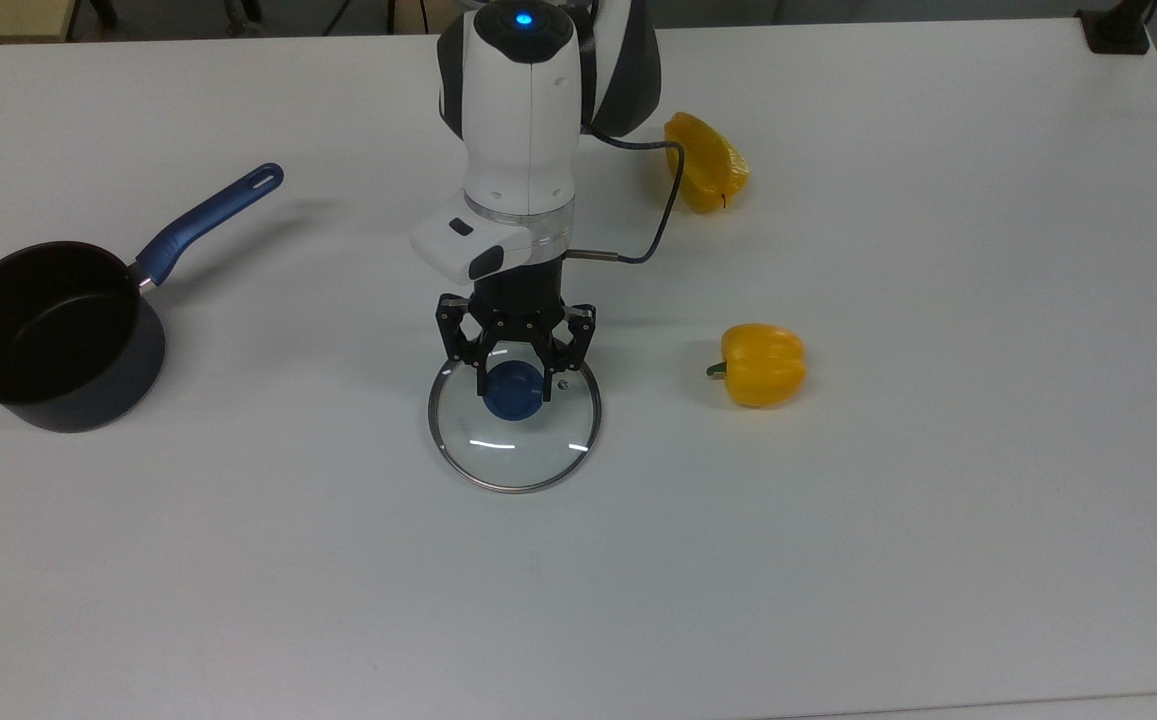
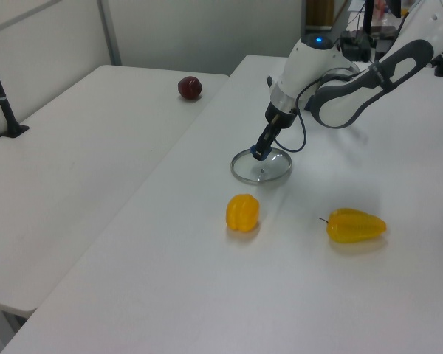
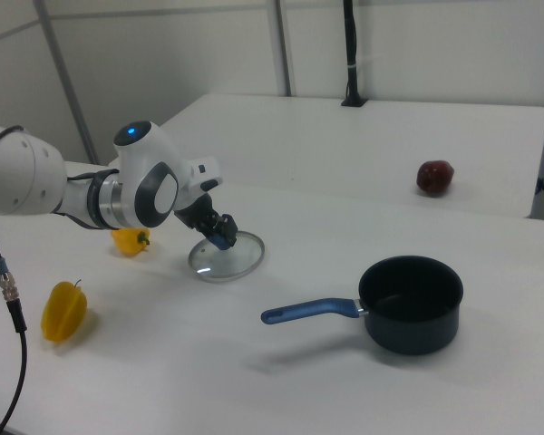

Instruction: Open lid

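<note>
The round glass lid [image 1: 515,440] [image 2: 261,167] [image 3: 227,256] with its metal rim lies flat on the white table, well to the right of the saucepan in the top view. My gripper [image 1: 516,382] [image 2: 260,153] [image 3: 220,237] stands over its centre, shut on the blue knob [image 1: 512,396]. The dark saucepan [image 1: 48,335] [image 3: 410,302] with a blue handle [image 1: 208,222] stands uncovered at the top view's left.
Two yellow peppers lie on the table: one [image 1: 762,364] [image 2: 243,212] right of the lid in the top view, another [image 1: 704,162] [image 2: 356,225] farther back. A dark red fruit [image 2: 190,88] [image 3: 434,176] sits on the neighbouring table. A cable [image 1: 650,225] hangs from my wrist.
</note>
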`<state>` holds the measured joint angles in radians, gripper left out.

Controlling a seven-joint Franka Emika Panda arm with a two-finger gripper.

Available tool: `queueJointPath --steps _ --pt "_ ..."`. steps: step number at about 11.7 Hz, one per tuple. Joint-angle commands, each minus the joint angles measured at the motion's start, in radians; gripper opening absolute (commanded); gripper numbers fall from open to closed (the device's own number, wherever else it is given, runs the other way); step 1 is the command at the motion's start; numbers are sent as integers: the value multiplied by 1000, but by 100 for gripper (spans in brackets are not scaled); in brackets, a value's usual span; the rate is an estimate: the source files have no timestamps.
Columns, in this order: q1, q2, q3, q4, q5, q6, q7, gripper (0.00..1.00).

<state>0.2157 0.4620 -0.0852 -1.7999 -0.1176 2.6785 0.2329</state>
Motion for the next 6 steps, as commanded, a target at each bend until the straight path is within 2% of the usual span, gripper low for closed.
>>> queueJointPath --steps 1,3,6 --pt "21 -17 -14 -21 -21 0 86 100" --pt "24 -32 -14 -15 -21 -55 91 100" --pt "27 -127 -14 -10 -24 -245 85 100"
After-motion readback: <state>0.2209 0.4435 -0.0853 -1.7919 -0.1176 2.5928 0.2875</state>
